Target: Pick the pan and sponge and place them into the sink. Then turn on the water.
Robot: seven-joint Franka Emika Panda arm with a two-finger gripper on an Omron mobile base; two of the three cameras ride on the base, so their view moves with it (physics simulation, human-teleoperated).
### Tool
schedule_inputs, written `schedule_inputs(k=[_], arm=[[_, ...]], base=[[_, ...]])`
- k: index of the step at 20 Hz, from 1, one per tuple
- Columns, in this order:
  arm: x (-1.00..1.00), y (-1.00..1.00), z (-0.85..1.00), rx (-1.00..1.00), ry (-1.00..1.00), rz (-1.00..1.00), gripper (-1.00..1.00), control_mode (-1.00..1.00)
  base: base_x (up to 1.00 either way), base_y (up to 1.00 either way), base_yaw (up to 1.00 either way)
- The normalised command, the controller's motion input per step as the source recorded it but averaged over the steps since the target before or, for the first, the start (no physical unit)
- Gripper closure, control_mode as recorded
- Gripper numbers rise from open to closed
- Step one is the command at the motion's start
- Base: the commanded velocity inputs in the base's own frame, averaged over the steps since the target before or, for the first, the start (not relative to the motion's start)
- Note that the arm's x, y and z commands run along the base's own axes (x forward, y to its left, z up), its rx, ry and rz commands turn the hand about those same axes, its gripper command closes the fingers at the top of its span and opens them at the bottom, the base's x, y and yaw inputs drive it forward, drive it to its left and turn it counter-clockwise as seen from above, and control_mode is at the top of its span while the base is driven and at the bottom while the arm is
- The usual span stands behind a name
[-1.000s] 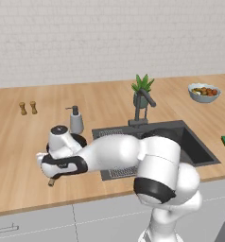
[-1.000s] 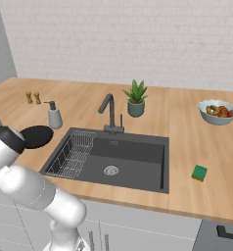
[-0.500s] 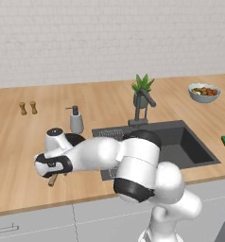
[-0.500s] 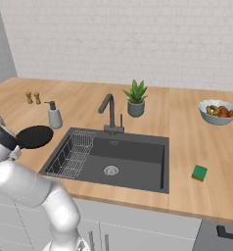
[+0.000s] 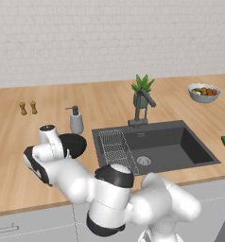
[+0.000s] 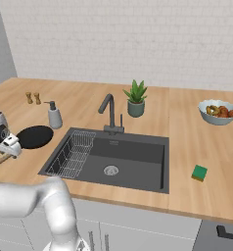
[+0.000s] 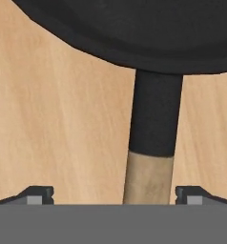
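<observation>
Right under the end effector [image 7: 113, 194] lies the long handle of the pan [image 7: 134, 33]. The two fingertips [image 7: 36, 194] stand wide apart, one on each side of the handle, and they hold nothing yet. The handle is dark near the pan and light wood lower down.

I think the step now is to grab the pan. To do it well, the hand should shift a little to the right in its own view, then go straight down so the handle sits in the middle of the gap. Then it should squeeze firmly, because a pan held by its handle will want to tip toward its heavy round end. Lifting slowly would help keep it level.

Seen from the right base view, the pan [image 6: 34, 137] sits flat on the wooden surface [image 6: 187, 147], just left of the sink [image 6: 133, 157]. The way to the sink is short. A wire rack [image 6: 72, 154] lies in the near left part of the sink, so the pan may land on it.

Just behind the pan stands a grey soap bottle [image 6: 54, 115]. A wide swing could knock it over, so the pan should go up before it goes sideways.

Farther back is the dark faucet [image 6: 108, 112], with a small potted plant [image 6: 136, 99] near it. No water runs.

On the far side of the sink sits the green sponge [image 6: 199, 172], well apart from the pan. A bowl of food [image 6: 217, 112] and two little shakers [image 6: 32, 97] stand out of the way.
</observation>
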Motion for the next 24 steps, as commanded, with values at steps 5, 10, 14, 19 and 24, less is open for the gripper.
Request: schedule_inputs(k=[5,10,14,19,24], arm=[[-0.18,-0.01,-0.87,-0.01,0.01,-0.11,1.00,-1.00],[-0.19,-0.14,-0.75,0.00,0.00,-0.14,1.00,-1.00],[-0.20,-0.20,-0.68,0.00,0.00,-0.15,1.00,-1.00],[-0.20,-0.22,-0.25,-0.04,-0.02,-0.21,1.00,-1.00],[-0.09,-0.29,0.06,-0.08,-0.03,-0.22,1.00,-1.00]], base=[[0.00,0.00,0.00],[0.00,0.00,0.00],[0.00,0.00,0.00],[0.00,0.00,0.00],[0.00,0.00,0.00]])
